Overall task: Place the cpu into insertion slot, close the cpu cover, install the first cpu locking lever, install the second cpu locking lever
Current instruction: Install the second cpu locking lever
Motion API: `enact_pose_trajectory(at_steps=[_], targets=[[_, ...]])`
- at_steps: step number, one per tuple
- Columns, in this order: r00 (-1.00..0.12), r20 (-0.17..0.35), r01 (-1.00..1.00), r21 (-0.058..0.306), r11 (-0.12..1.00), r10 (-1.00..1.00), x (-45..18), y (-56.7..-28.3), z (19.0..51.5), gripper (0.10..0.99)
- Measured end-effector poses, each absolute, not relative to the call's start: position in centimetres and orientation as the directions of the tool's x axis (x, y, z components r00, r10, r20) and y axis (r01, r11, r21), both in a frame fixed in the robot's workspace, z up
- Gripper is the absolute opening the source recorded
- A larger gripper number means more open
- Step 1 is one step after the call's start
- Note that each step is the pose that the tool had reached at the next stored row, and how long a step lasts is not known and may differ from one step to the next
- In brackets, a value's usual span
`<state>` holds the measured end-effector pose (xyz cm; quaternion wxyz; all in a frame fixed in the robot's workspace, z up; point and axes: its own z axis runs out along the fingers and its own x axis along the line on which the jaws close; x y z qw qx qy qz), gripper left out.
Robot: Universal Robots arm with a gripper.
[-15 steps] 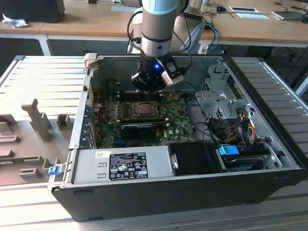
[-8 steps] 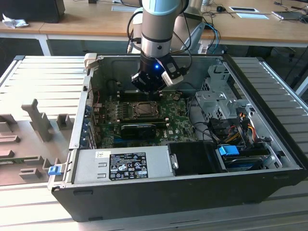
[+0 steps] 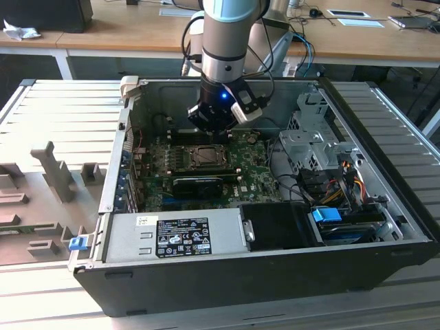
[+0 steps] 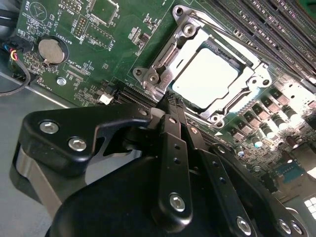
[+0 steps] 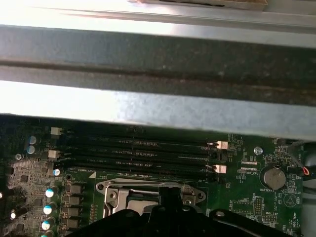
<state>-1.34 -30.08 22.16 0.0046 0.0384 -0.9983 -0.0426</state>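
Cpu (image 4: 205, 79): pale silvery face, seated in the insertion slot (image 4: 148, 66) on the green motherboard (image 4: 69, 24). Cpu cover (image 4: 236, 96): appears lowered around it. Gripper (image 4: 172, 101): fingers pressed together, empty, tips at the socket's edge. Likely step: lever installation; press steadily, clear of the memory slots (image 5: 138, 148).

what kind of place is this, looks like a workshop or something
Probably a robotics lab or test bench. An opened PC case lies on a ribbed metal table with its motherboard exposed, the arm's claw hangs over the CPU socket, and wooden desks stand behind.
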Motion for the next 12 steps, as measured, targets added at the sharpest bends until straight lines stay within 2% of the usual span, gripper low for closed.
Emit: enact_pose_trajectory(at_steps=[5,12], targets=[[-0.997,0.006,-0.076,0.085,0.993,-0.077,-1.3,-30.2,22.5,0.106],[-0.997,0.006,-0.076,0.085,0.993,-0.077,-1.3,-30.2,24.6,0.106]])
